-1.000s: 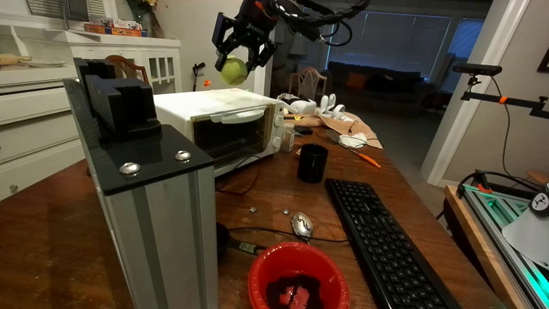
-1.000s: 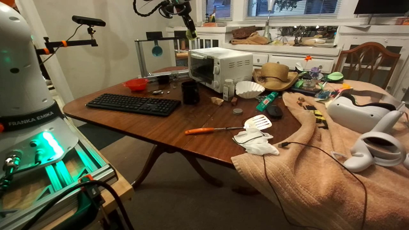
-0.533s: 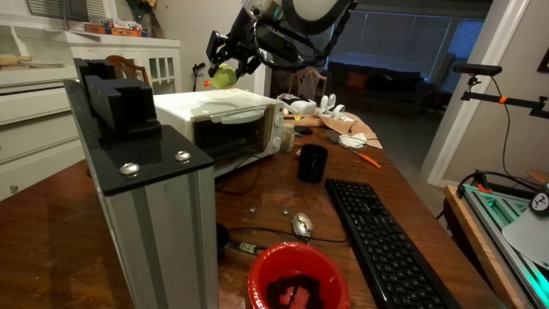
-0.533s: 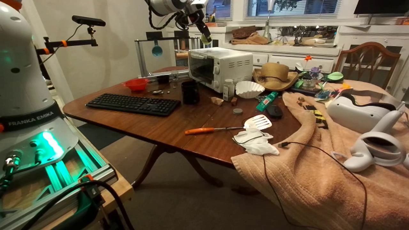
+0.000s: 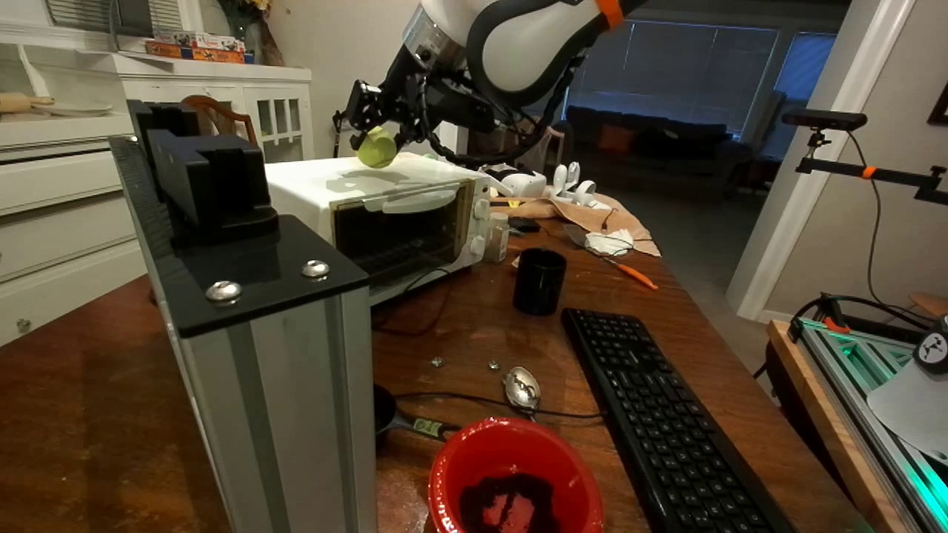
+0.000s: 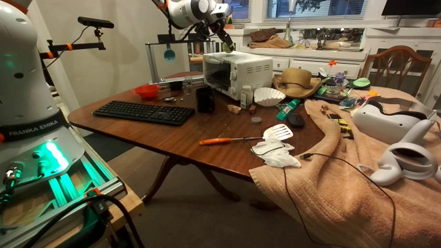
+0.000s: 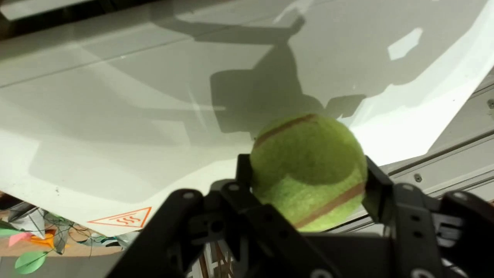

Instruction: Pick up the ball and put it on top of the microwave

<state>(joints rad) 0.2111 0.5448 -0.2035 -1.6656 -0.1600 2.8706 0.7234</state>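
From my station I had the gripper (image 7: pixel 308 177) clamped on the ball (image 7: pixel 308 166), with its fingers (image 7: pixel 378 189) pressed against the left and right of the felt in the wrist view. The ball sat squarely between them, bulging past their tips. Round as it was, it looked equally wide every way, so I took its direction from the brown seams (image 7: pixel 328 207): two bands, one toward the left and one toward the right, both slanting upward to the right.

In an exterior view I saw the ball over the flat white top of the microwave (image 5: pixel 404 229), at the lower left end of the gripper, which slanted down from the right. I could not tell whether the ball touched that surface. A dark shadow (image 7: pixel 254 100) lay across it. To the right, a black mug (image 5: pixel 540 281) stood upright on the table (image 5: pixel 474 318), near the keyboard (image 5: pixel 659 407).
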